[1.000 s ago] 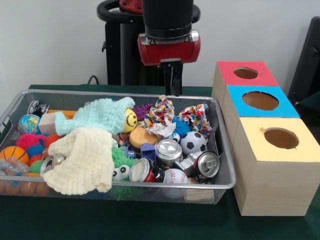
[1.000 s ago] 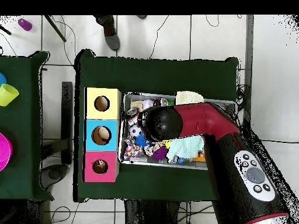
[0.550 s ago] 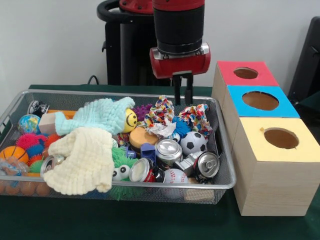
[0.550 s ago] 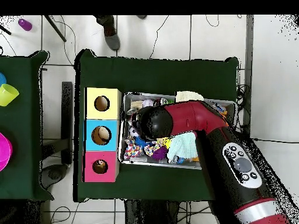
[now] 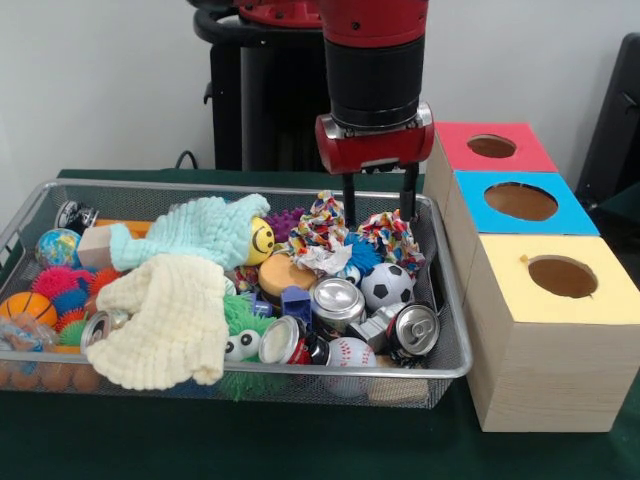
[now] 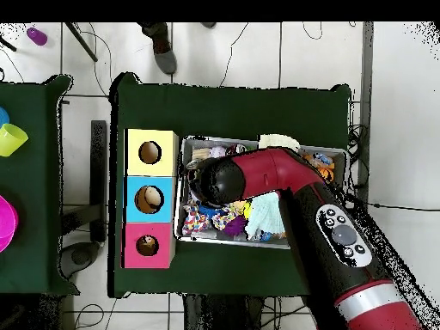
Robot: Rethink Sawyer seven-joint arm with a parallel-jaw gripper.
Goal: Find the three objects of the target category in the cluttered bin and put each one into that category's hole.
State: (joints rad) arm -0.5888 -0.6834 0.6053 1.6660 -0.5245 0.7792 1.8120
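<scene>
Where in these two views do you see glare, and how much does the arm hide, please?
Front view: bright glints on the can tops in the bin; the open gripper hides nothing in front of it. Overhead view: the arm covers the bin's middle, gripper included; no strong glare.

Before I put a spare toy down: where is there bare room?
Bare green cloth lies in front of the wire bin, and between bin and boxes. The bin itself is packed; the open gripper hangs over its knotted rope toys.
</scene>
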